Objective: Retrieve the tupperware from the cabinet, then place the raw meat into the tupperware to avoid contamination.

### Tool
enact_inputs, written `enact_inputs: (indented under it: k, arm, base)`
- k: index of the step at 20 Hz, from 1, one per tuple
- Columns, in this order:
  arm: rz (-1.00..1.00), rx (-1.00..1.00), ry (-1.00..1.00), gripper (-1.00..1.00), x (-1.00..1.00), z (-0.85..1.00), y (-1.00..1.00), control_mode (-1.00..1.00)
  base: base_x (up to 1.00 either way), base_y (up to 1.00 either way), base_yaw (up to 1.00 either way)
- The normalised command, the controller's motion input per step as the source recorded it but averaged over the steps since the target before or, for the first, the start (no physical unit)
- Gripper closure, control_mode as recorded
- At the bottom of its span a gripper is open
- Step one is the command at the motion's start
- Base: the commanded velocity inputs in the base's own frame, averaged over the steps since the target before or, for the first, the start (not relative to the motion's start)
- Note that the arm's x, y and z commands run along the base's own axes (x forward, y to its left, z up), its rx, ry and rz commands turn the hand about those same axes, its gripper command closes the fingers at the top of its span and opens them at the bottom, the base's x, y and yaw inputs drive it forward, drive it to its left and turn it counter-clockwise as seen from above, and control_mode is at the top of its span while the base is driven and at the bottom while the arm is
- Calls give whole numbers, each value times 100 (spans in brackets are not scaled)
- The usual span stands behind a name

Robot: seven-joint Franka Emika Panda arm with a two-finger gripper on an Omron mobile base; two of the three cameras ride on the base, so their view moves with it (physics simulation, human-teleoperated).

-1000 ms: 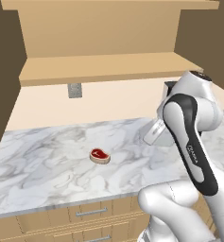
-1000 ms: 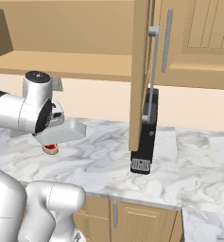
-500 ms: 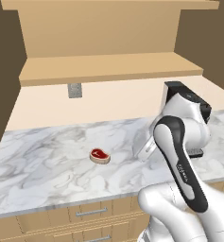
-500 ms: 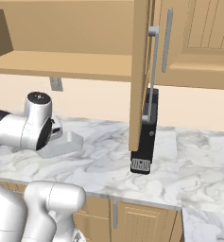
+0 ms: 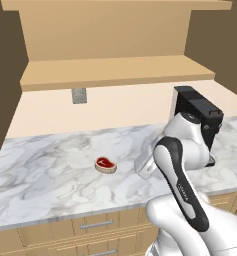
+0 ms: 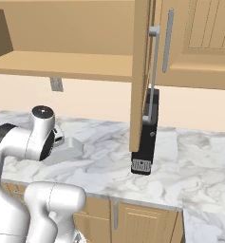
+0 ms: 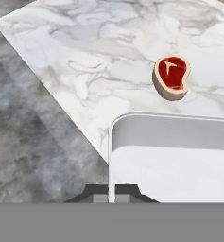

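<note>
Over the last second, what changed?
The arm lowered the tupperware toward the counter, with the gripper shut on its rim throughout. The raw meat, coffee machine and open cabinet door stayed put.

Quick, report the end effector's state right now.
End effector: closed on the rim of the tupperware, holding it over the counter edge near the raw meat.

A black coffee machine (image 5: 197, 120) stands on the marble counter (image 5: 50, 175).
</note>
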Motion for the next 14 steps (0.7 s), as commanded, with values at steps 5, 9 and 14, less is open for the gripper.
enact_inputs:
  k: [5, 9, 14]
  arm:
    - [0, 0, -6, 100, 40, -22, 0, -100]
    - [0, 0, -9, 100, 43, -24, 0, -100]
    - [0, 0, -6, 100, 39, -29, 0, -100]
  base:
    - [0, 0, 0]
    - [0, 0, 0]
    - [0, 0, 0]
